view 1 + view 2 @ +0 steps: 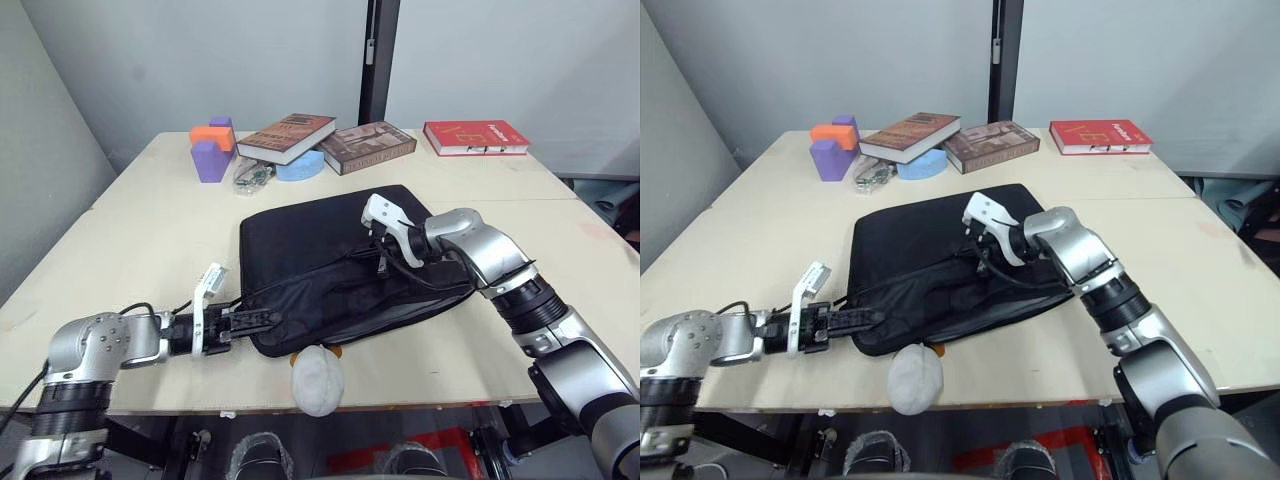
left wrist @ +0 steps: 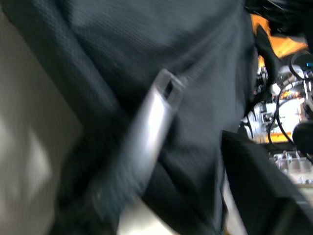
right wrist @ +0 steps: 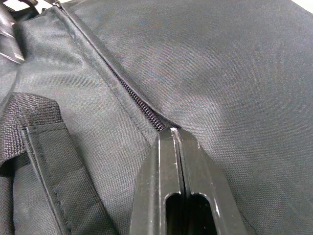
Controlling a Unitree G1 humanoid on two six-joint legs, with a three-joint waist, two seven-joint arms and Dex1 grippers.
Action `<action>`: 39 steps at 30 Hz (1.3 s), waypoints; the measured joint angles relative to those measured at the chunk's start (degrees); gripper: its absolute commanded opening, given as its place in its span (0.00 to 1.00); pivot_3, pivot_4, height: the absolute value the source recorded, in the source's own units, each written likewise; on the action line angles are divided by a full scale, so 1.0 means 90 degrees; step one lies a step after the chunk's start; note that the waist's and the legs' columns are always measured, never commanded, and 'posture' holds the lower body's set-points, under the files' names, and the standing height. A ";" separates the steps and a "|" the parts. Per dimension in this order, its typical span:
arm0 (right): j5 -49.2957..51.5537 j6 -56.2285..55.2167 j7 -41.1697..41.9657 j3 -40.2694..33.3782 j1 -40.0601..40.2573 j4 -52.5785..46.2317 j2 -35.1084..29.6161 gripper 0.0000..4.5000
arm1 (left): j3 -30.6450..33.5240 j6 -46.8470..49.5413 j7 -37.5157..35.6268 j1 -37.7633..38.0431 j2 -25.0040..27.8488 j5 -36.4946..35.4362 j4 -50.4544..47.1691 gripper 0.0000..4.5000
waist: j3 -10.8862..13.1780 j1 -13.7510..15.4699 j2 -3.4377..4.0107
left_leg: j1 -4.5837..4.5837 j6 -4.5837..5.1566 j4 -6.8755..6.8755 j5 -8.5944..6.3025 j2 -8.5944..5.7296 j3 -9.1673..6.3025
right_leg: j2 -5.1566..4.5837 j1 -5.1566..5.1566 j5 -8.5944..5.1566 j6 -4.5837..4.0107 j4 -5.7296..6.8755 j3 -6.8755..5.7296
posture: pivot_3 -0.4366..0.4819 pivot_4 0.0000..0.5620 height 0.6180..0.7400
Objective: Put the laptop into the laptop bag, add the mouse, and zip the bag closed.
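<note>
Nearest to us, a rounded white lump (image 1: 318,380) with an orange bit is sitting at the table's (image 1: 120,230) front edge, just beside the laptop bag's (image 1: 320,240) near corner. We are reaching our left gripper (image 1: 262,321) in from the left, its black fingers lying against that near corner of the bag; they are not yet closed on the fabric. Our right gripper (image 3: 172,138) is pressing down on the middle of the bag, fingers pinched together right at the end of the zip's (image 3: 132,95) teeth, with a strap handle (image 3: 44,147) lying just beside it. Behind the bag, along the far side of the table, purple and orange blocks (image 1: 212,147), a blue disc (image 1: 300,165), two brown books (image 1: 330,142) and a red book (image 1: 475,137) are lying well apart from our arms.
</note>
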 measured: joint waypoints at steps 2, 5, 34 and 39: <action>0.0002 0.0008 -0.0005 -0.0002 0.0000 -0.0008 -0.0008 0.00 | 0.0025 0.0087 0.0046 -0.0080 0.0013 -0.0018 0.0027 0.22 | 0.0000 0.0011 -0.0001 | -0.0003 0.0000 0.0000 0.0000 0.0000 0.0000 | 0.0000 0.0000 0.0000 0.0000 -0.0005 -0.0001 | 0.48 0.27 0.73; 0.0013 0.0018 -0.0006 0.0006 0.0000 -0.0074 -0.0006 0.00 | 0.0015 0.0169 -0.0046 -0.0190 0.0156 -0.0071 0.0159 0.05 | 0.0004 0.0011 -0.0004 | -0.0016 -0.0001 -0.0001 0.0000 0.0000 -0.0001 | 0.0000 -0.0008 0.0000 0.0000 -0.0015 -0.0005 | 0.48 0.27 0.73; 0.1697 0.1347 0.0201 -0.1282 0.0505 -0.2116 -0.0710 0.00 | -0.3351 -0.2311 -0.5042 -0.2938 0.2199 0.3015 0.4373 0.03 | 0.0025 0.0296 -0.0009 | -0.0055 -0.0041 -0.0037 0.0018 0.0003 -0.0020 | 0.0005 -0.0017 0.0002 -0.0003 -0.0072 -0.0035 | 0.48 0.27 0.73; 0.2476 0.1639 0.0250 -0.1754 0.0869 -0.2995 -0.1141 0.00 | -0.3564 -0.2419 -0.5407 -0.3164 0.2191 0.3397 0.4651 0.03 | 0.0026 0.0345 -0.0010 | -0.0055 -0.0043 -0.0036 0.0017 0.0003 -0.0024 | 0.0004 -0.0016 0.0002 -0.0003 -0.0069 -0.0037 | 0.48 0.27 0.73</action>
